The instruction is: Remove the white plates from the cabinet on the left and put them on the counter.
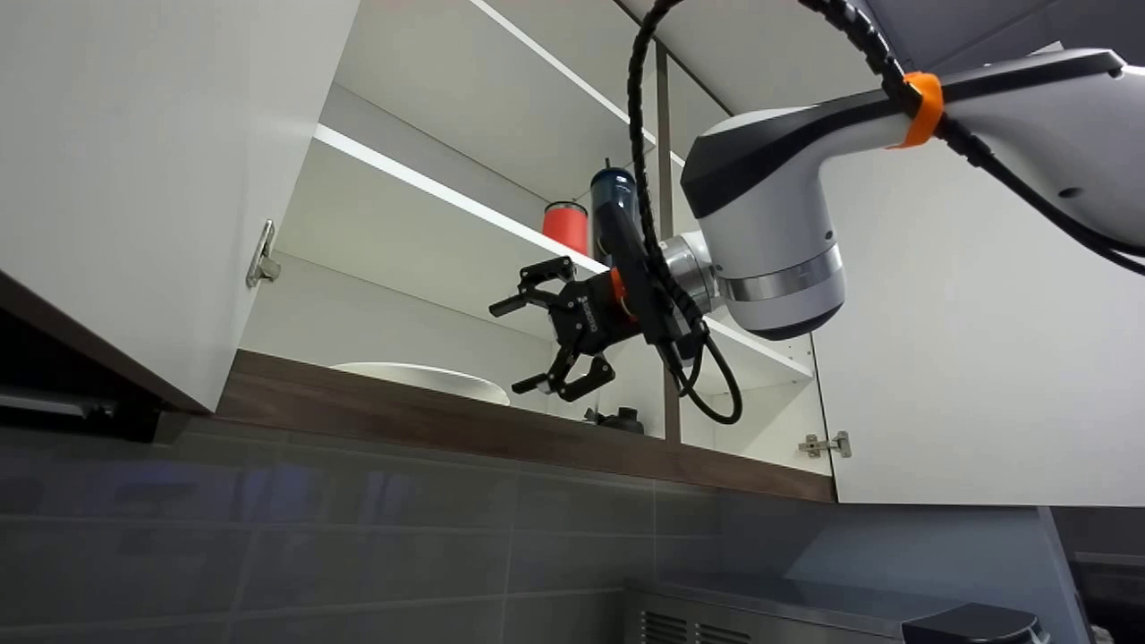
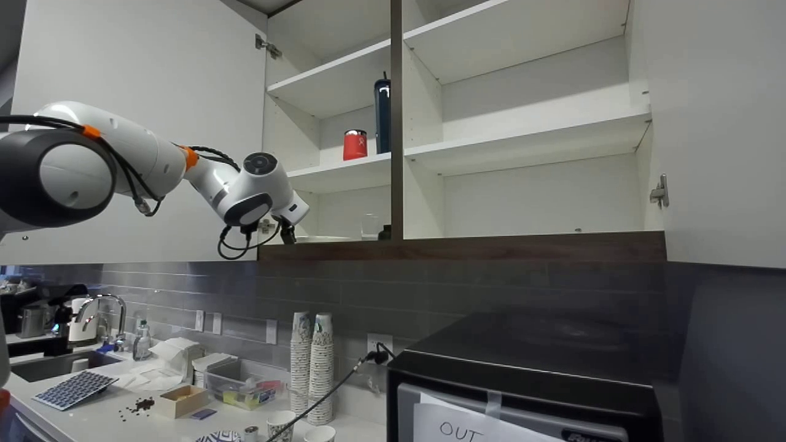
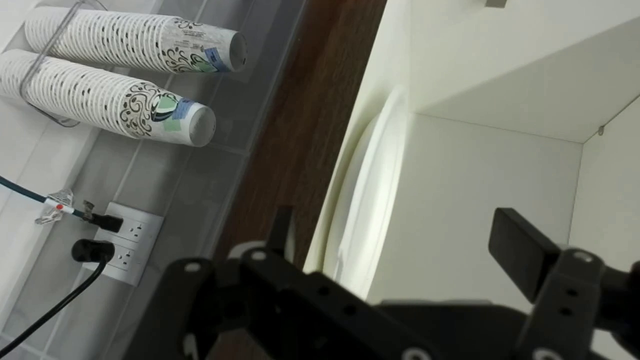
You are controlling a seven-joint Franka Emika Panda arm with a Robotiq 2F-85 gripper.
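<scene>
The white plates (image 1: 428, 377) lie flat on the bottom shelf of the open white cabinet (image 1: 429, 407), just behind its brown front edge. They also show in the wrist view (image 3: 375, 195) and as a thin sliver in an exterior view (image 2: 322, 239). I cannot tell how many are stacked. My gripper (image 1: 519, 345) is open and empty at the cabinet's front, close to the plates and apart from them. In the wrist view its fingers (image 3: 400, 240) are wide apart, one before the brown edge, one above the plate level. In an exterior view the gripper (image 2: 288, 233) is partly hidden.
A red cup (image 2: 355, 145) and a dark bottle (image 2: 382, 116) stand on the shelf above. A clear glass (image 2: 369, 226) and a small dark object (image 1: 622, 420) are on the bottom shelf. Open doors flank the cabinet. Paper cup stacks (image 2: 320, 368) and a microwave (image 2: 522, 362) stand below.
</scene>
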